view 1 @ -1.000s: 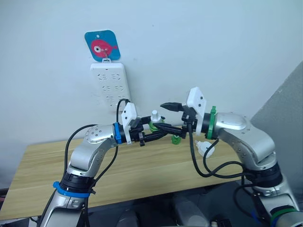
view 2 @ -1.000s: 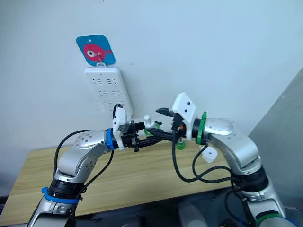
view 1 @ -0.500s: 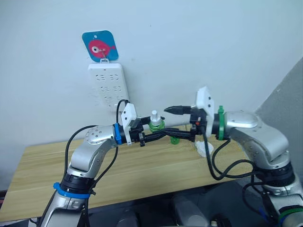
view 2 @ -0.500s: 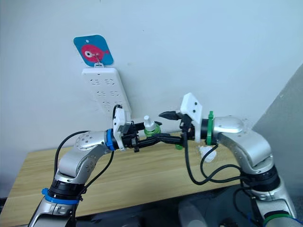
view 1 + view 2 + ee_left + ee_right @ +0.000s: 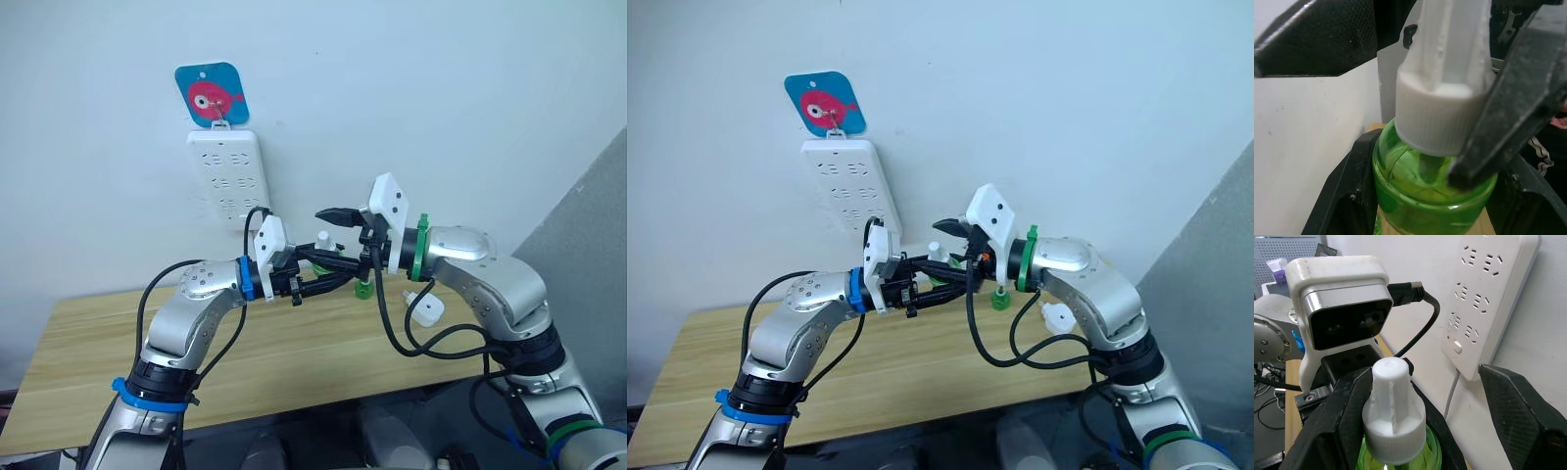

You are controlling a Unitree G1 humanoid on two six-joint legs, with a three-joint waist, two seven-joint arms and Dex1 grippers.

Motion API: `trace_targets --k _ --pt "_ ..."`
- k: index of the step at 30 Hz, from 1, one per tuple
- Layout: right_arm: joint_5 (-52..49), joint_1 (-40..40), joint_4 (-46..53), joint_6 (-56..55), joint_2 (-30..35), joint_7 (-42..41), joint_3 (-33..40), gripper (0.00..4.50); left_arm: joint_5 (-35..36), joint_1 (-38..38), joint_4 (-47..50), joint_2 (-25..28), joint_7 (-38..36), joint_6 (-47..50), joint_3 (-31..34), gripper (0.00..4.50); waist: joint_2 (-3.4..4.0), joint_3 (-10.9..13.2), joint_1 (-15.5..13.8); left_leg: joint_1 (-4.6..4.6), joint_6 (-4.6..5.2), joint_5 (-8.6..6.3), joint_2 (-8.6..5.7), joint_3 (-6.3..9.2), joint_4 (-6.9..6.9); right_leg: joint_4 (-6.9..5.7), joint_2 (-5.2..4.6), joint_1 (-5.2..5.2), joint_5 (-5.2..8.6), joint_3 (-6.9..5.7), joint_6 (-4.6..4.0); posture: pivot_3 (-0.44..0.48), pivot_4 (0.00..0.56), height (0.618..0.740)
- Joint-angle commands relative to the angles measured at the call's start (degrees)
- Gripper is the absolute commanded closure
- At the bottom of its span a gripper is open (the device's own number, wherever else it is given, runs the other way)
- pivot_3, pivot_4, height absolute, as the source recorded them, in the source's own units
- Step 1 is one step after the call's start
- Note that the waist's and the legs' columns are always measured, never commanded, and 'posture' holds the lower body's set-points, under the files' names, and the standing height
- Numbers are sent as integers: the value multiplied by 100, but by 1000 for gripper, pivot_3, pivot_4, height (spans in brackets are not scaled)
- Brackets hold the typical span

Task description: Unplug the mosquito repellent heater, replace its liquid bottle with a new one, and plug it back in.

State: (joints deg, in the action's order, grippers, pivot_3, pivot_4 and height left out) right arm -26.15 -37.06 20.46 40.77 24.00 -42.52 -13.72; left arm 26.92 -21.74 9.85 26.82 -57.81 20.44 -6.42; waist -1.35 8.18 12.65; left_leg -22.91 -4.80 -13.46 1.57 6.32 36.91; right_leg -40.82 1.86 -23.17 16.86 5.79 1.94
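My left gripper [image 5: 323,266] is shut on a green liquid bottle [image 5: 1420,186] with a white ribbed cap [image 5: 1393,416], held upright above the table. My right gripper [image 5: 329,238] reaches in from the right and stands open with its fingers [image 5: 1518,411] on either side of that cap; one finger lies against the cap and the other stands well off it. The mosquito repellent heater [image 5: 426,311] lies on the wooden table [image 5: 98,343] near its right end, below my right forearm. A second small green bottle [image 5: 1000,299] stands on the table behind the grippers.
A long white power strip [image 5: 225,176] hangs on the wall behind, under a blue card with a pink fish [image 5: 211,95]. A grey panel [image 5: 588,235] rises at the far right. Black cables loop under my right arm.
My right gripper came slightly left and now brackets the bottle's cap. The left gripper has held the bottle almost still.
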Motion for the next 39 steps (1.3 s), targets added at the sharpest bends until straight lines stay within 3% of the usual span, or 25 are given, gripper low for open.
trace_targets --k 1,7,11,18,26,31,39 --pt "-122 -41 72 20 360 -187 470 928 62 10 229 -5 -28 -172 88 2145 0 0 0 0 0 0 -1 0 0 0 0 0 1 0 1 -212 76 740" --pt "-578 122 301 255 1263 -881 799 928 63 42 241 -4 -7 -155 89 2146 0 0 -10 -1 0 0 -2 -2 1 2 0 0 2 2 4 -217 81 740" --pt "-694 229 470 298 1536 -1133 766 928 59 54 235 -7 -20 -159 94 2146 0 0 3 2 1 -1 0 -3 -1 1 2 0 7 2 12 -219 83 740" --pt "-479 139 664 306 518 -283 264 928 52 35 211 -32 -20 -171 62 2146 0 0 16 2 1 0 4 -4 -1 -1 7 0 9 4 14 -220 84 740" --pt "-61 -49 302 161 -36 153 26 928 47 40 229 -26 -28 -170 48 2146 0 0 -17 -1 0 0 -1 -2 2 1 -1 1 5 3 9 -212 82 740" --pt "-138 -67 223 234 44 140 244 928 50 69 262 -2 -30 -168 61 2146 0 0 -11 -1 1 0 0 -1 0 1 -1 0 3 1 5 -212 82 740" --pt "-509 108 259 371 873 -536 643 928 29 74 217 31 -58 -212 81 2146 0 0 -15 -1 1 0 -1 -2 0 2 -1 0 4 1 7 -210 78 740"
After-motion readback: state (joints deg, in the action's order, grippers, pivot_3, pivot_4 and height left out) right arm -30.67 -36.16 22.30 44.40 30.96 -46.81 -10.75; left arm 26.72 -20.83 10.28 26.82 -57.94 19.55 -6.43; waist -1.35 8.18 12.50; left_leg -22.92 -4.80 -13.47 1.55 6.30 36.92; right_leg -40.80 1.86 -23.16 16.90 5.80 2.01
